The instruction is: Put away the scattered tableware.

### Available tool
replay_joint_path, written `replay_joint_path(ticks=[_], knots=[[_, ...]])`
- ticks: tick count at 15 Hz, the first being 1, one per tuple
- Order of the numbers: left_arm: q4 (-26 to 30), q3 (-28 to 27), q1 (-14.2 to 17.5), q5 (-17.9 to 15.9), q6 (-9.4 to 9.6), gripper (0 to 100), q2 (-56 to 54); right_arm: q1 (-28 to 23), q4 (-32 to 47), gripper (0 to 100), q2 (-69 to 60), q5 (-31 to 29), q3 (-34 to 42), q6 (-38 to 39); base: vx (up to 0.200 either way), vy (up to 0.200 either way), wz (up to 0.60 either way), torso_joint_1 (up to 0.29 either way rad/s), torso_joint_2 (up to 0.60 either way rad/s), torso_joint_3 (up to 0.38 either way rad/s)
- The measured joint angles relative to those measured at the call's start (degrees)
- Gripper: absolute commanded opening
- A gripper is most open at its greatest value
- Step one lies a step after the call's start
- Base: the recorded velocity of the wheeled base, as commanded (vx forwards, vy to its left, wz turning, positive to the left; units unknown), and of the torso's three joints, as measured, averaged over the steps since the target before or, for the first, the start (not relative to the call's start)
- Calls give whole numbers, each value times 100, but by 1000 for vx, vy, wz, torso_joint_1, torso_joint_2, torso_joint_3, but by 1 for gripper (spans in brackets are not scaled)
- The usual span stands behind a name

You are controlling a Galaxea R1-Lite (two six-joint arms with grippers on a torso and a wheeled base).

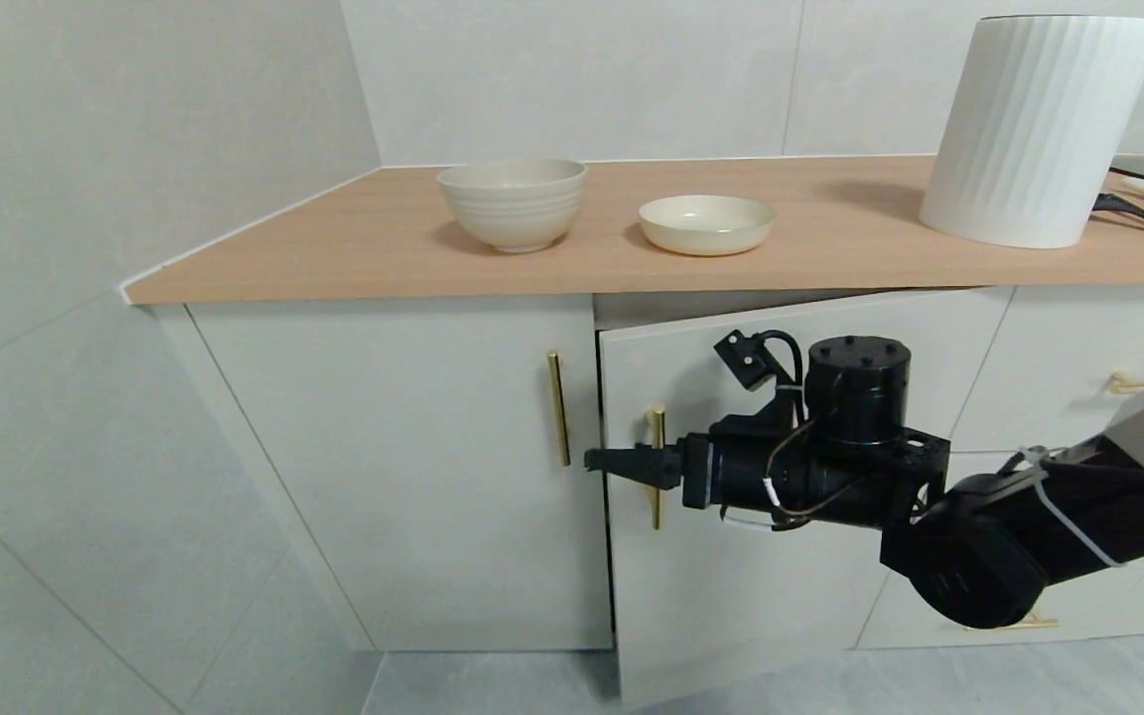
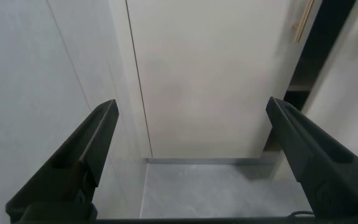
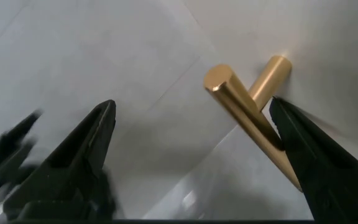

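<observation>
The left gripper, fingers spread wide, hangs before a pale cabinet door above the grey floor, a gold handle beyond.

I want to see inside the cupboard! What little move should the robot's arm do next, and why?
Probably shut the right gripper on the gold bar handle: it is open around that handle, and the white cabinet door is only slightly ajar.

Utensils cut off at head view's right edge
</observation>
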Motion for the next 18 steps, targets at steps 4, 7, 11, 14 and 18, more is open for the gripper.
replay_joint_path(ticks=[4,7,11,14,18], knots=[[0,0,0,0,11,100,0,-33,33,100,-496,586,562,-24,0,0,0,0,0,0],[2,0,0,-6,15,100,0,-48,-35,100,-792,800,874,-49,0,0,0,0,0,0],[32,-98,-2,-187,273,100,2,-52,-16,100,-1161,841,1347,-294,0,0,0,0,0,0],[355,-803,-2,-725,301,100,383,-52,20,100,-1293,841,1502,-350,0,0,0,0,0,0],[522,-1809,-15,-1577,339,100,2186,-30,13,100,-1335,833,1618,-362,0,0,0,0,0,0]])
